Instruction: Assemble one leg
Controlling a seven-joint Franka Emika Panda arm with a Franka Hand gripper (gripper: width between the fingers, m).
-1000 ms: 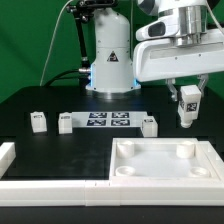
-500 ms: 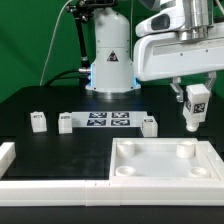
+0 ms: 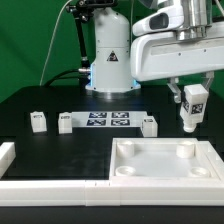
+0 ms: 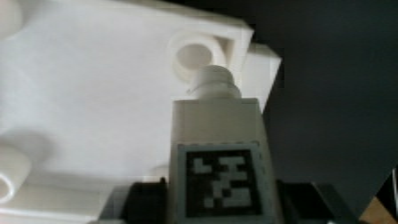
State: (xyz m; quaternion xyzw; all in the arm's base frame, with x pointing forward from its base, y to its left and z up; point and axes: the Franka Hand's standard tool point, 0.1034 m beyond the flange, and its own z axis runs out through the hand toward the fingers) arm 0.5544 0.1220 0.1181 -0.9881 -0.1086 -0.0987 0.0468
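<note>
My gripper (image 3: 190, 92) is shut on a white leg (image 3: 191, 106) with a black-and-white tag, held upright in the air at the exterior view's right, above the far right corner of the big white tray (image 3: 165, 163). In the wrist view the leg (image 4: 217, 130) fills the middle between my dark fingers (image 4: 139, 200), its round peg pointing toward a round corner socket (image 4: 192, 55) of the tray (image 4: 71, 90). Three more legs stand on the black table: one (image 3: 38, 121) at the left, one (image 3: 65, 123) next to the marker board, one (image 3: 149, 125) right of it.
The marker board (image 3: 108, 120) lies flat in front of the robot base (image 3: 110, 60). A white rail (image 3: 40, 183) runs along the near left edge of the table. A green backdrop stands behind.
The gripper with the leg rose slightly and shifted a little to the exterior view's right. The other parts have not moved.
</note>
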